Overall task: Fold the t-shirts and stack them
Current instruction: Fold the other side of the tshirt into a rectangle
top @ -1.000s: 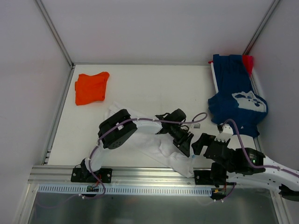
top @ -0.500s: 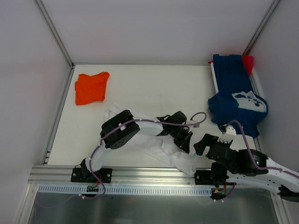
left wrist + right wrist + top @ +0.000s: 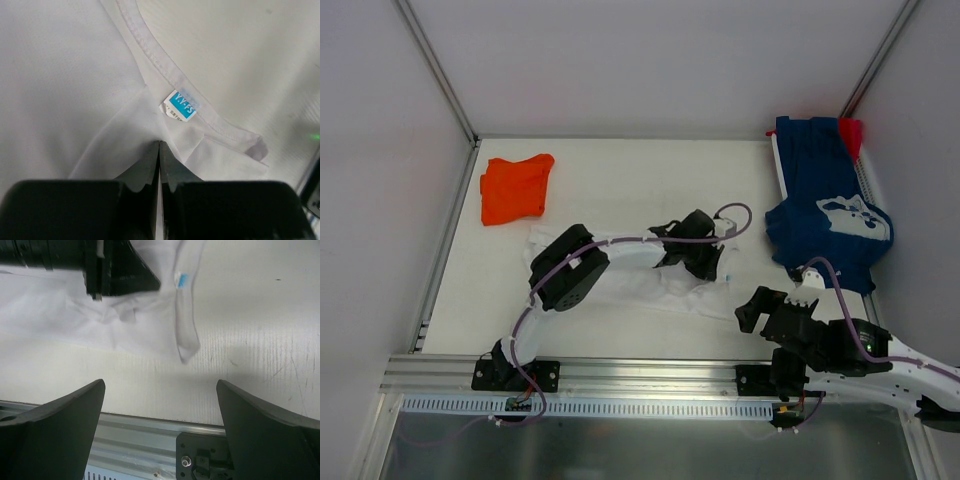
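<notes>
The pale table (image 3: 640, 180) carries everything. The white t-shirt (image 3: 650, 290) lies spread and rumpled across its near middle, under the left arm. The navy t-shirt (image 3: 820, 190), white print up, is heaped at the far right edge, and the orange t-shirt (image 3: 515, 188) sits folded far left, well apart from both. A small red t-shirt (image 3: 851, 135) peeks out behind the navy one. The left gripper (image 3: 159, 145) has its jaws pressed together, pinching a fold of white cloth just below the collar. The right gripper (image 3: 160, 382) hangs spread wide over bare table near the shirt's corner, holding nothing. A tiny blue label (image 3: 179, 105) shows at the neckline.
</notes>
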Robot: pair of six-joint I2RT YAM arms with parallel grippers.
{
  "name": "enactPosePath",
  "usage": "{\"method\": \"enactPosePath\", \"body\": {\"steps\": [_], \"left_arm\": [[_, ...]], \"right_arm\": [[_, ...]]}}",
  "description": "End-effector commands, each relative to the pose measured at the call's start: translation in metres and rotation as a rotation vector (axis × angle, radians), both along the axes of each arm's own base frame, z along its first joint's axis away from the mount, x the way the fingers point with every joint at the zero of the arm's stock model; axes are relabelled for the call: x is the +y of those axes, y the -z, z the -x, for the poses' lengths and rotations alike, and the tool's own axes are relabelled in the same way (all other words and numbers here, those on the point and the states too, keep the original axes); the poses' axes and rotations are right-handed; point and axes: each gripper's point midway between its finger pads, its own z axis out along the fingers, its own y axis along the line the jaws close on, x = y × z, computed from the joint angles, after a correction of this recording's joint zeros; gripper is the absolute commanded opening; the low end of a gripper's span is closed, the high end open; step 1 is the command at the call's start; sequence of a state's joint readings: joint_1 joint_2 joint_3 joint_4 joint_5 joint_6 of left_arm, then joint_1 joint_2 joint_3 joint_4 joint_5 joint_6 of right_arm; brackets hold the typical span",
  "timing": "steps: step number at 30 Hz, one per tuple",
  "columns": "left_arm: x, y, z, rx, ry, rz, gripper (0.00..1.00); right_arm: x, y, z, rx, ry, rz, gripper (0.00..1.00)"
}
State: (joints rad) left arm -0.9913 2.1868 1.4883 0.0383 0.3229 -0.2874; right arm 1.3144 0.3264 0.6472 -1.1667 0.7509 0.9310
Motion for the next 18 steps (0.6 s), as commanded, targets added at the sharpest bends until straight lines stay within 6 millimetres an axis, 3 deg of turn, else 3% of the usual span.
{"method": "enactPosePath", "body": {"steps": [1, 4, 5, 10, 11, 13, 14, 15, 18], "left_arm": [[0.038, 0.006, -0.061, -0.052, -0.119, -0.116, 0.00], [0.040, -0.007, -0.091, -0.079, -0.138, -0.097, 0.00], [0.044, -0.016, -0.109, -0.090, -0.163, -0.090, 0.00], [0.056, -0.020, -0.158, -0.082, -0.220, -0.086, 0.00], [0.060, -0.031, -0.175, -0.089, -0.244, -0.070, 0.00], [0.065, -0.026, -0.189, -0.080, -0.262, -0.071, 0.00], [0.062, -0.040, -0.202, -0.104, -0.274, -0.047, 0.00], [0.071, -0.031, -0.211, -0.086, -0.293, -0.068, 0.00], [0.082, -0.036, -0.237, -0.098, -0.327, -0.065, 0.00]], "right_arm": [[-0.008, -0.009, -0.002, -0.028, 0.016, -0.018, 0.98], [-0.011, -0.007, -0.001, -0.028, 0.017, -0.022, 0.98], [-0.010, -0.007, -0.001, -0.027, 0.012, -0.027, 0.98], [-0.006, -0.009, -0.001, -0.033, -0.005, -0.031, 0.98], [-0.004, -0.009, -0.001, -0.032, -0.011, -0.031, 0.99], [0.002, -0.009, -0.002, -0.033, -0.024, -0.035, 0.99], [0.004, -0.009, -0.002, -0.034, -0.031, -0.030, 0.99], [0.005, -0.009, -0.002, -0.034, -0.032, -0.029, 0.99], [0.011, -0.012, -0.003, -0.038, -0.046, -0.022, 1.00]]}}
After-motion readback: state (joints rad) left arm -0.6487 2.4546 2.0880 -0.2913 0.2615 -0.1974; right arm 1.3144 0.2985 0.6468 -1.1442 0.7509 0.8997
